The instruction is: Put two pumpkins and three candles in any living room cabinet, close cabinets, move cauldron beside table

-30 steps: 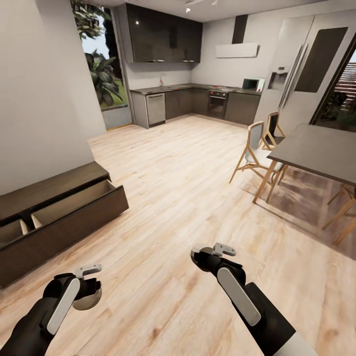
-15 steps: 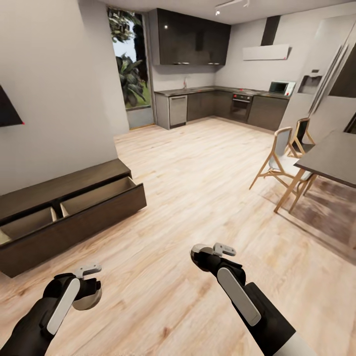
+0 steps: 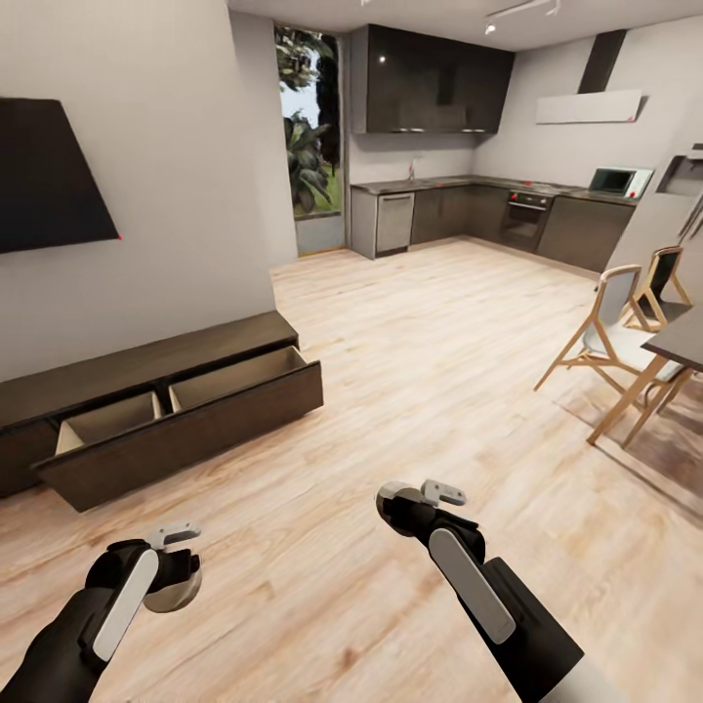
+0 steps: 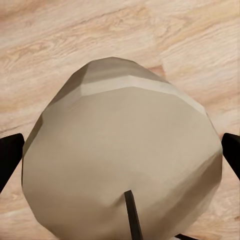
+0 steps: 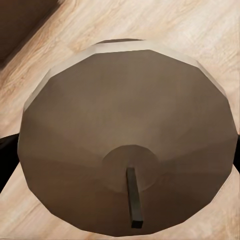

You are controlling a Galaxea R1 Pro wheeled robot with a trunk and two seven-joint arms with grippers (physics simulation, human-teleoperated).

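My left gripper (image 3: 174, 564) hangs low over the floor, shut on a pale beige candle (image 4: 120, 150) whose dark wick points at the wrist camera; the candle (image 3: 179, 589) bulges below the fingers in the head view. My right gripper (image 3: 415, 500) is shut on a second candle (image 5: 125, 125), shaded brownish. The long low dark brown cabinet (image 3: 195, 425) stands against the left wall with a wide drawer pulled out, and its two pale compartments (image 3: 109, 420) look empty. The pumpkins and the cauldron are out of view.
A dark TV (image 3: 49, 176) hangs on the wall above the cabinet. Wooden chairs (image 3: 615, 342) and the corner of a dark table (image 3: 683, 340) stand at the right. Grey kitchen units (image 3: 469, 210) line the far wall. Wood floor (image 3: 410, 371) spreads between.
The camera has swung left: cabinet, kitchen and chairs slid to the right in the picture and the TV came into view. Both grippers keep their pose and their candles.
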